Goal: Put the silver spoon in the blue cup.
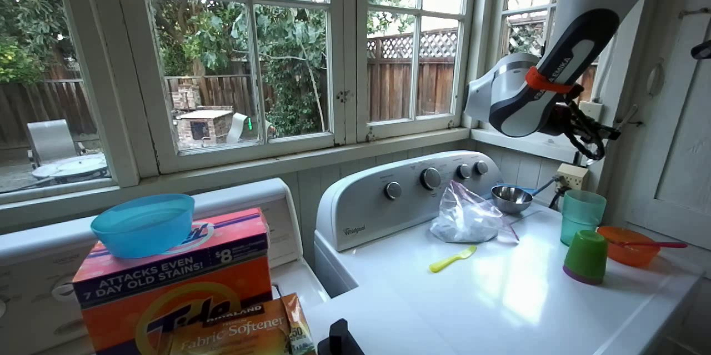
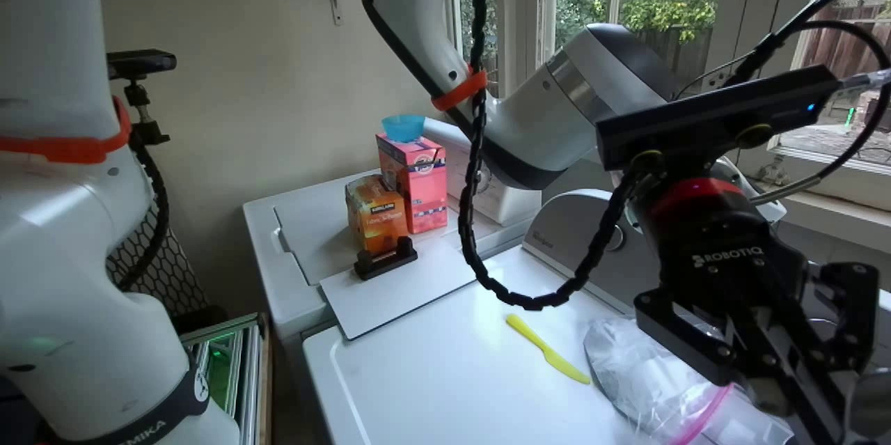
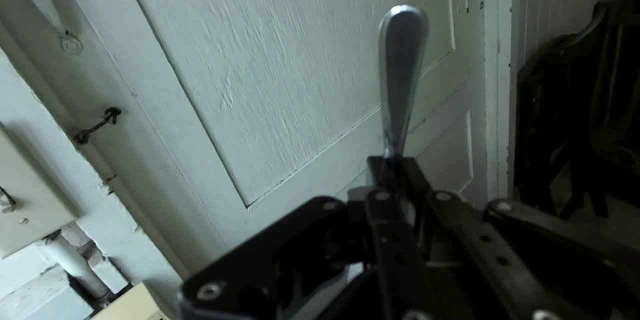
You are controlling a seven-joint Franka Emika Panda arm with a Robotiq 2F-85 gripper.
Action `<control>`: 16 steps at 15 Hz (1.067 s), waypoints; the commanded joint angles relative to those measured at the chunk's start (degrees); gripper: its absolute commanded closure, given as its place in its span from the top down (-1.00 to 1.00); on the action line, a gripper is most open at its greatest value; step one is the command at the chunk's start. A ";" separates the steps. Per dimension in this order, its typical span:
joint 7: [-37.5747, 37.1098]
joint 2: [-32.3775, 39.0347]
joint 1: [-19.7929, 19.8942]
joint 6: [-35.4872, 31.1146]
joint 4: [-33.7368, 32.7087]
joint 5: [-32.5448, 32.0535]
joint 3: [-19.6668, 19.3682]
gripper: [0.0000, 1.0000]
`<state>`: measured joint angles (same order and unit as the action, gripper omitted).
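Blk jaws clamp shiny, tapered silver spoon (image 3: 401, 72), w/ see-thru blue cup (image 1: 583, 211) well apart.

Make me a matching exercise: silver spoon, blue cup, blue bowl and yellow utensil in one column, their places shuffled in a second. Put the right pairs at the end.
Things
1. silver spoon
2. blue cup
3. blue bowl
4. yellow utensil

Places
A. on top of the Tide box
B. lying flat on the white machine top, near the clear bag
C. held in the gripper
D. standing partly hidden behind the green cup in an exterior view

Right pairs: 1-C, 2-D, 3-A, 4-B
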<state>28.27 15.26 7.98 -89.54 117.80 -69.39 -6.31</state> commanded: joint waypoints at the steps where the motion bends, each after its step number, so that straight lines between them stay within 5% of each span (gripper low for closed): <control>1: 2.06 0.26 1.04 -1.84 0.01 0.64 0.60 -0.95; 6: 6.15 3.58 2.20 -7.93 -1.22 4.56 0.98 -0.95; 16: 4.16 10.69 2.64 -0.47 -6.03 7.14 0.43 -0.95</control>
<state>32.66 23.34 10.04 -92.22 114.33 -63.93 -6.21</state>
